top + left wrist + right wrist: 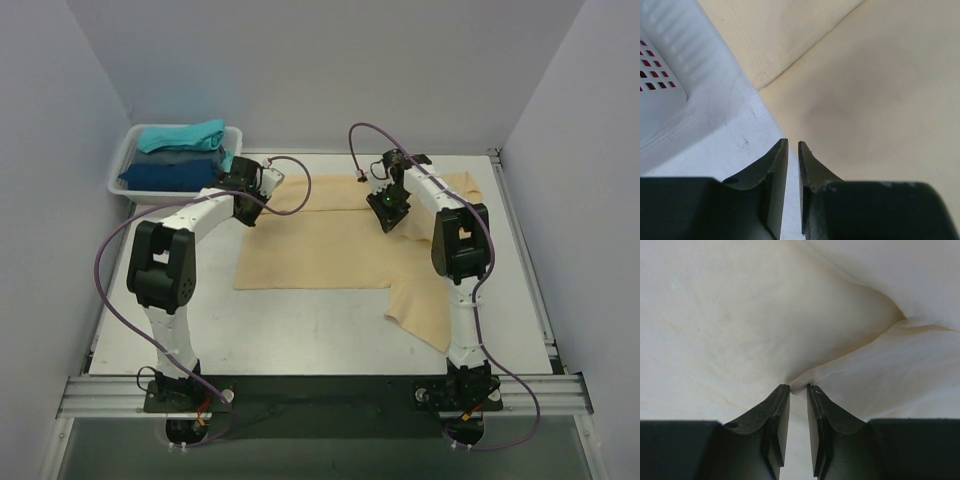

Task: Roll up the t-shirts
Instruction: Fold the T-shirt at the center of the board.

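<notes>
1. Tan t-shirt (320,250): it lies spread on the table (300,335), its far part folded over. One flap reaches toward the near edge on my right.
2. Right gripper (797,388): jaws narrow, parted around a pucker of the tan cloth, with creases running to the tips.
3. Left gripper (792,145): jaws narrow, at the shirt's left hem. No cloth is between them.
4. Risk: the right pinch may come out shallow, so a pull could slip it free. If the left side stays empty, the roll would skew.
5. Risk: the left gripper works just beside the basket (120,172), and a sideways move could knock it.
6. Basket contents: a teal shirt (180,135) on top and a dark blue shirt (165,176) beneath. Red shows through the wall holes.
</notes>
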You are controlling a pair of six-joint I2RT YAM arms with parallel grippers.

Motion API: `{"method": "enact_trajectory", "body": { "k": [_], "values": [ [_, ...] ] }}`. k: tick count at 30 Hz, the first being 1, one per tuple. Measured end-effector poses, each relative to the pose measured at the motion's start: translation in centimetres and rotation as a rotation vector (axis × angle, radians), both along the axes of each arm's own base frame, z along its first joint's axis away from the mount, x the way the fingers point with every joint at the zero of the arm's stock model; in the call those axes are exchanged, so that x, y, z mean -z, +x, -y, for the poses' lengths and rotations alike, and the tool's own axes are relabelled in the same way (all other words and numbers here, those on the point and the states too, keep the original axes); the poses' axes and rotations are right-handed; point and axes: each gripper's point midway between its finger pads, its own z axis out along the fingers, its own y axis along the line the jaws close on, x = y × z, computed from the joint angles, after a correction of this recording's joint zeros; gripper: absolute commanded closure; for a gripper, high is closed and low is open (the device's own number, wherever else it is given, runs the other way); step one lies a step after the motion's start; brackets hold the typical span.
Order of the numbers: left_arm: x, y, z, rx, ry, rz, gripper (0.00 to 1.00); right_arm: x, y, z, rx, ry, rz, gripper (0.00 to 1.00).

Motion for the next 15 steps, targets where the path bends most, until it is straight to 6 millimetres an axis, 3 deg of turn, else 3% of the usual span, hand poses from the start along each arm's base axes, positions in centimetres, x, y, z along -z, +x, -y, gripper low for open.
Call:
{"method": "enact_trajectory", "body": {
  "k": [6, 11, 15],
  "values": [
    [0.08, -0.04, 0.11, 0.002, 0.003, -0.001, 0.75, 0.44, -0.29, 0.14, 0.001, -0.007, -0.012, 0.78],
    [0.08, -0.04, 0.11, 0.002, 0.005, 0.000, 0.75, 0.48, -0.26, 0.23, -0.002, -0.012, -0.011, 0.92],
    [0.07, -0.03, 0.09, 0.001, 0.006, 0.000, 0.75, 0.70, -0.28, 0.27, -0.002, -0.016, -0.015, 0.96]
  ]
}}
